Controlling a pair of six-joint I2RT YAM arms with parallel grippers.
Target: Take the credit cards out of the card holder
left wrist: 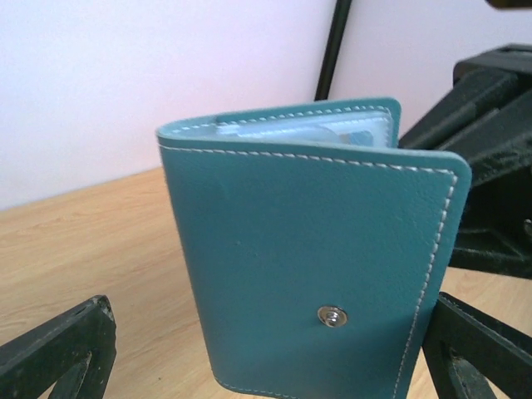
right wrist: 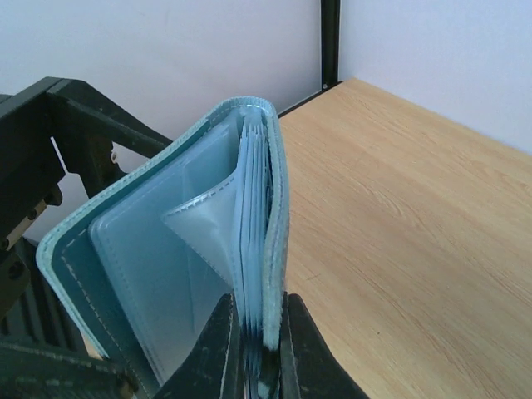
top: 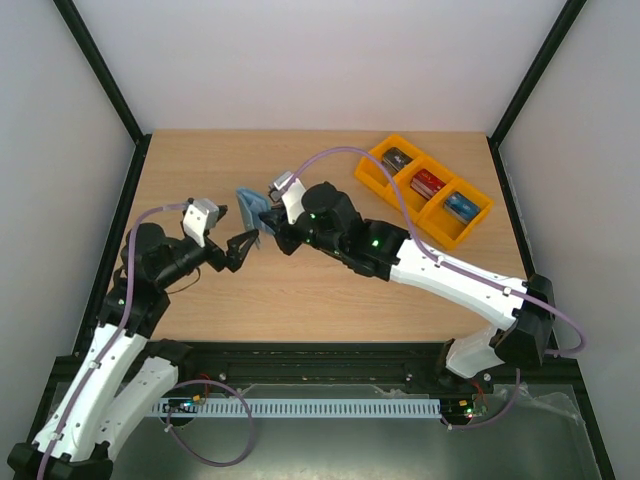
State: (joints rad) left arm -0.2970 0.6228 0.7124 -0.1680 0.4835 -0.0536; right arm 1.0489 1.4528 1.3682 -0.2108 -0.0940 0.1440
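Note:
The teal card holder [top: 249, 207] is held upright above the table, partly open like a book. My right gripper [right wrist: 258, 332] is shut on one cover and a stack of clear pockets [right wrist: 195, 224], which look empty from here. My left gripper [left wrist: 272, 332] is open; its fingers [left wrist: 58, 349] stand on either side of the holder's outer cover [left wrist: 307, 249] without touching it. In the top view the left gripper [top: 245, 247] sits just left of the holder and the right gripper [top: 264, 226] comes in from the right. Three credit cards, dark grey [top: 397, 158], red [top: 428, 183] and blue [top: 461, 206], lie in the tray.
An orange three-compartment tray [top: 368, 172] stands at the back right of the wooden table [top: 330, 300]. Black frame posts [top: 100, 75] and white walls border the table. The right arm [top: 440, 275] stretches across the table's middle.

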